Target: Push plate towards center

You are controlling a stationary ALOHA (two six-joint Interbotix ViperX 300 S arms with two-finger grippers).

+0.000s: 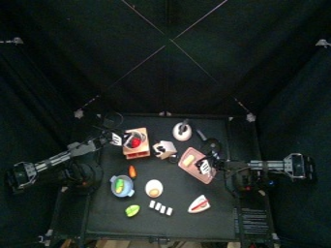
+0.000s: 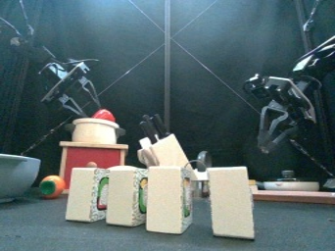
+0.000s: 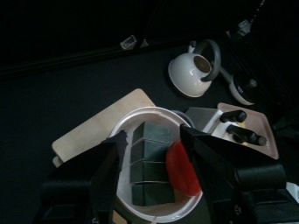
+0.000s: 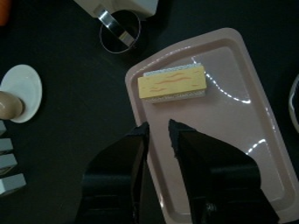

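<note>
The salmon-pink plate (image 1: 195, 163) lies right of the table's middle, and in the front view its edge (image 2: 296, 195) shows low at the right. In the right wrist view the plate (image 4: 228, 105) carries a yellow-and-white piece (image 4: 173, 83). My right gripper (image 4: 160, 129) is open just above the plate's edge, one jaw over the plate and the other beyond it, with nothing held. It also shows at the plate's right side (image 1: 218, 168) and hanging at the right (image 2: 275, 123). My left gripper (image 3: 155, 138) hangs open at the left (image 1: 112, 139), above a white pot (image 3: 140, 118) on the toy stove (image 3: 93, 131).
A white teapot (image 1: 181, 128) stands at the back. A blue bowl (image 1: 122, 182), an egg on a small dish (image 1: 154, 187), a green piece (image 1: 132, 209), white blocks (image 1: 159, 206) and a toy iron (image 1: 199, 203) fill the front. In the front view, tall white cartons (image 2: 151, 196) stand close to the camera.
</note>
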